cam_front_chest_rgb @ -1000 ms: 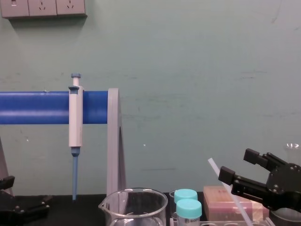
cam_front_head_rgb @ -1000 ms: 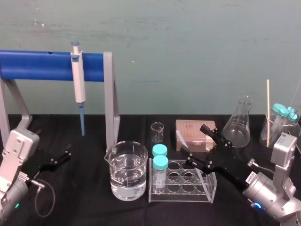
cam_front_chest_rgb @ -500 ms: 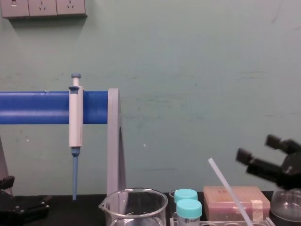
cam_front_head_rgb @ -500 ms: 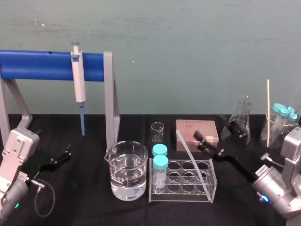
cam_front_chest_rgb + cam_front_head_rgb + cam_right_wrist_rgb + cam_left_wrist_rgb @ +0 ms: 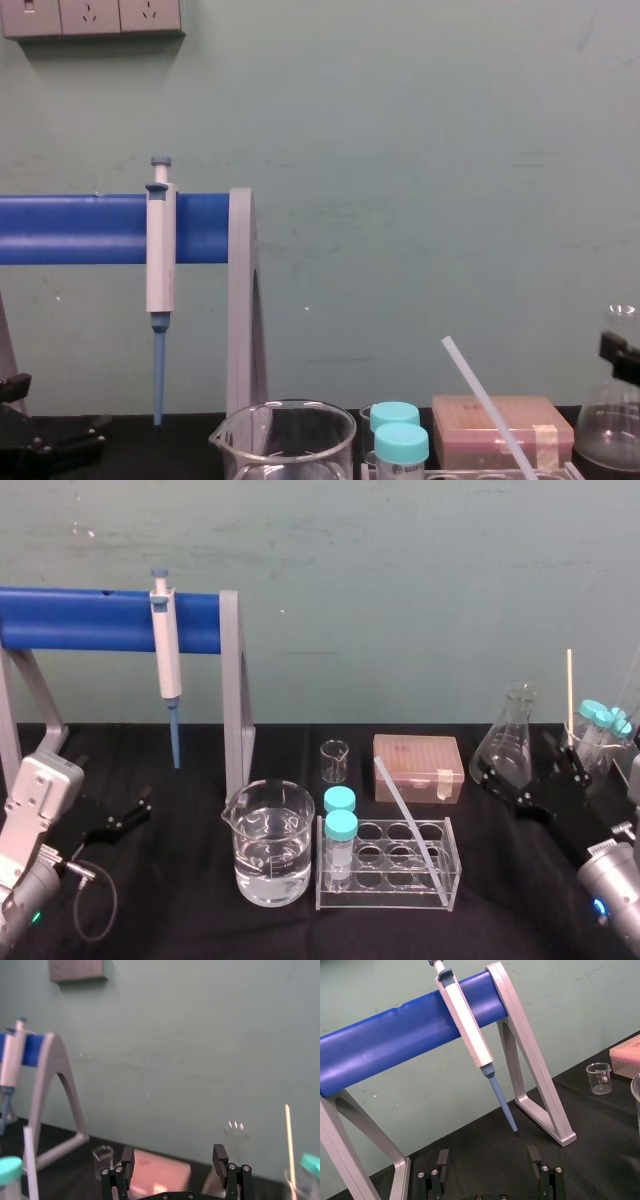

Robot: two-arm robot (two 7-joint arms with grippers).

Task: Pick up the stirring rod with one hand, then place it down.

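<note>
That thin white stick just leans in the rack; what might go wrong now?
The stirring rod stands tilted in the clear tube rack, so it may slide or tip out. The open right gripper is close by the conical flask and might knock it. The left gripper is parked at left.

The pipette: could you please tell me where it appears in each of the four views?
Head view: pipette hangs upper left.
Chest view: pipette left of centre.
Left wrist view: pipette slants across the blue bar.
Right wrist view: pipette far off, beside the grey leg.
Shared landmark: the blue bar holding it.
</note>
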